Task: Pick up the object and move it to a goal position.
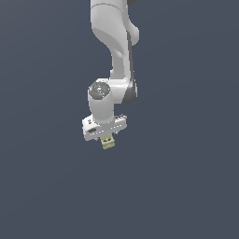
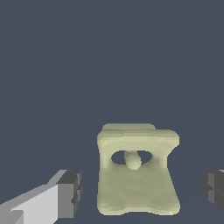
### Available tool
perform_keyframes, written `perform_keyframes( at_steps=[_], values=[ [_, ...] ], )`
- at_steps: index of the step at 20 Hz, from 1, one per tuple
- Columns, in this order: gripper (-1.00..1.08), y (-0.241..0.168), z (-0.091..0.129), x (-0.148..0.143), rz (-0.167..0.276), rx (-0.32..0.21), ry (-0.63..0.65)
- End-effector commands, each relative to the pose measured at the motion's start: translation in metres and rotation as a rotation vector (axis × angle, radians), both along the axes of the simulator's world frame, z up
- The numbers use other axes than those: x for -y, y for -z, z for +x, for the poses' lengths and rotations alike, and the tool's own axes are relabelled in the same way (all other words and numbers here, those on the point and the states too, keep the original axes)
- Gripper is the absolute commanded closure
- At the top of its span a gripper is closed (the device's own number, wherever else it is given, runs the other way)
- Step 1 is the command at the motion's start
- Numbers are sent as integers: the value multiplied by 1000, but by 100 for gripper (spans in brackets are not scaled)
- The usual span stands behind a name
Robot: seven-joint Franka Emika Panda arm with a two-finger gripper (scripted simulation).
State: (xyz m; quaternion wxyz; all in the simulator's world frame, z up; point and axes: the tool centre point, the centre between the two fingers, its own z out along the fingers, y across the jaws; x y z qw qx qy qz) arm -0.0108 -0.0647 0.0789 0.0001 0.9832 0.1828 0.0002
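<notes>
The object (image 2: 136, 175) is a small pale yellow-green blocky chunk with uneven edges and a hole through its upper part. In the wrist view it sits between my two dark finger pads (image 2: 70, 194), with a clear gap on each side. My gripper (image 2: 141, 192) is open around it and touches it on neither side. In the exterior view the object (image 1: 108, 142) shows just under the white hand of my gripper (image 1: 106, 136), which points downward. The fingers themselves are hard to make out in that view.
The plain dark grey-blue ground (image 1: 186, 186) fills both views. The white arm (image 1: 114, 42) rises from the hand toward the top of the exterior view. No goal marker shows.
</notes>
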Motion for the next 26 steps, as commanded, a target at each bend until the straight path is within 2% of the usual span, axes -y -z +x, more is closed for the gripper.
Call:
perform_keyframes(
  at_steps=[1,10,11,22,26],
  values=[
    [-92,12,-1,0,0,-1,-1],
    [-92,39,0,0,0,-1,-3],
    [108,39,0,0,0,-1,-3],
    [108,38,0,1,0,1,-2],
    [108,28,8,3,-6,18,16]
  ],
)
